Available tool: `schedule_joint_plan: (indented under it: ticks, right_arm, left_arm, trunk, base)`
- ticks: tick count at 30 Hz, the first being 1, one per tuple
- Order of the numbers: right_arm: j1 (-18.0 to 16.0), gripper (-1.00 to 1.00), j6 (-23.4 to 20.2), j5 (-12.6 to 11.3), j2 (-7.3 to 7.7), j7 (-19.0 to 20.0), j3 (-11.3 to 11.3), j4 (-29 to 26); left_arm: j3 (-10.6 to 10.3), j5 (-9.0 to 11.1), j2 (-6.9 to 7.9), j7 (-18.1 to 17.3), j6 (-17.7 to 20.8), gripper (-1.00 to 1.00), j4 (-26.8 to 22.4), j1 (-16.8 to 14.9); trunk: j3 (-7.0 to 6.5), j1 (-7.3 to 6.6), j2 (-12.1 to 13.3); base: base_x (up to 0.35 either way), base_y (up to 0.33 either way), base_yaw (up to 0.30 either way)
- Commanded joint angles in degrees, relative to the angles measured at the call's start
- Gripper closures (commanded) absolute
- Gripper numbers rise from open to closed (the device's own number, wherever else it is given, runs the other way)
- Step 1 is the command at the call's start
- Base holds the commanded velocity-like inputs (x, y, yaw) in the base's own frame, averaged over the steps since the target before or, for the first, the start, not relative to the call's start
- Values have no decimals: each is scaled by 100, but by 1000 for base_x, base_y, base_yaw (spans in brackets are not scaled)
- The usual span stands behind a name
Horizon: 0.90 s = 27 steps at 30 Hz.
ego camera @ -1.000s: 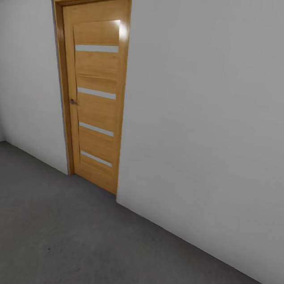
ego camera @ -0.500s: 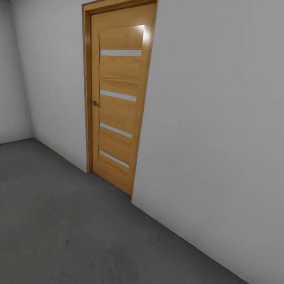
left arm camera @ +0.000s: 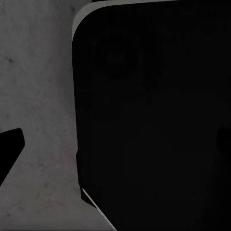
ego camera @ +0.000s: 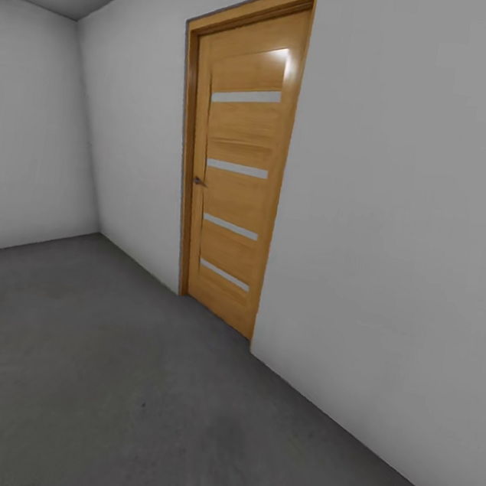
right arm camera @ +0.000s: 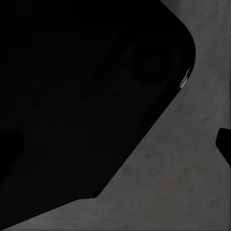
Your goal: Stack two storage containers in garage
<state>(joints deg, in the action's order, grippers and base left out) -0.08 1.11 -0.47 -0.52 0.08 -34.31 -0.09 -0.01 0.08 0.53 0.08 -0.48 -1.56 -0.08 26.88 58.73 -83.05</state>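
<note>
Garage floor point(ego camera: 85, 375): dark grey mottled concrete, the spot where you must set one container. No storage container is in sight here, so you cannot yet say where either one sits. Wooden door point(ego camera: 237, 173) with four pale strips stands shut in the grey-white wall point(ego camera: 401, 219). Over the last second the door slides rightward across the head view and the room corner comes in: your camera is turning left, the door itself does not move. Judgement: you are in transit. Both wrist views show dark robot body over concrete; end effector states cannot be told.
</note>
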Motion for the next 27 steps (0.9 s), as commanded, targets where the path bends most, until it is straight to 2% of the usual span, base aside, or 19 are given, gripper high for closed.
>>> schedule_joint_plan:
  ticks: [1, 27]
  right_arm:
    - [-1, -100, 12, -5, 0, 1, -12, 0]
    - [-1, -100, 12, -5, -1, 1, -12, 0]
  left_arm:
    - [-2, 1, 0, 1, -5, -100, -3, -1]
    - [-1, 1, 0, 0, -5, -100, -4, -1]
  trunk:
    - [5, 0, -3]
    - [5, 0, -3]
  base:
    - [0, 0, 271]
    - [0, 0, 271]
